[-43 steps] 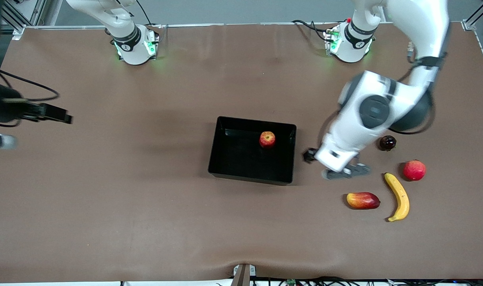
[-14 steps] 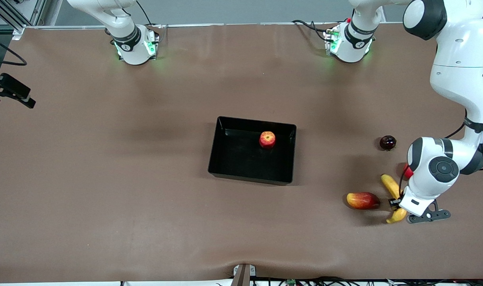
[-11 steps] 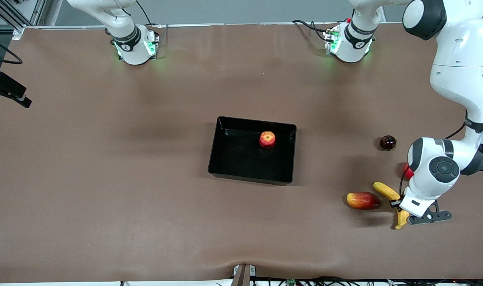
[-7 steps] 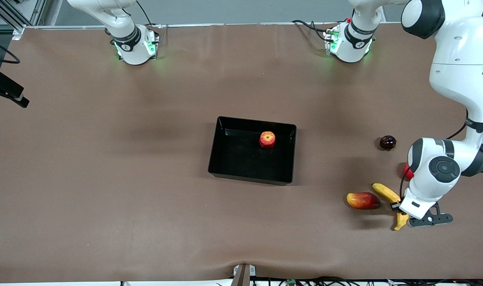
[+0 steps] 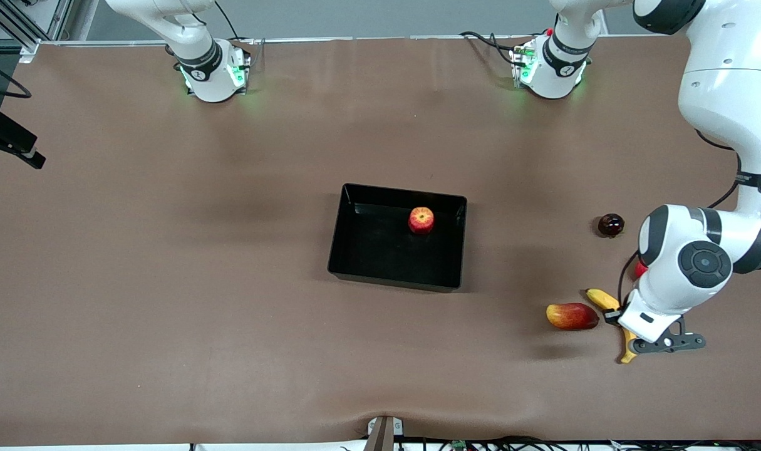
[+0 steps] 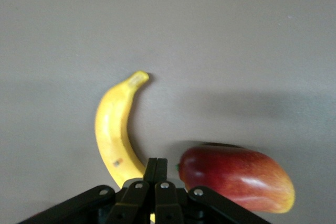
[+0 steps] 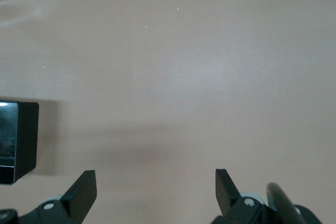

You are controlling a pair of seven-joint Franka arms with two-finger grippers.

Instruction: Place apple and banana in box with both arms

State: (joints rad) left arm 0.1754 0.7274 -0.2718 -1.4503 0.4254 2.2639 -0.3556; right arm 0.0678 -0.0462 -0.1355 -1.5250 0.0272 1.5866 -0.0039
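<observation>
The apple lies in the black box, near the corner toward the left arm's base. The yellow banana lies on the table at the left arm's end, its middle hidden under the left hand. My left gripper is over the banana, its fingers pressed together with nothing between them. My right gripper waits open over bare table at the right arm's end, with a corner of the box in its view.
A red-and-yellow mango-like fruit lies right beside the banana, toward the box; it also shows next to the left fingers. A dark round fruit sits farther from the camera. A pink-red fruit peeks out by the left arm.
The left gripper's fingers closed fully. The banana swung round on the table, its upper end moving toward the mango-like fruit. The left hand moved far across the table and down to the banana. The right arm hardly moved.
</observation>
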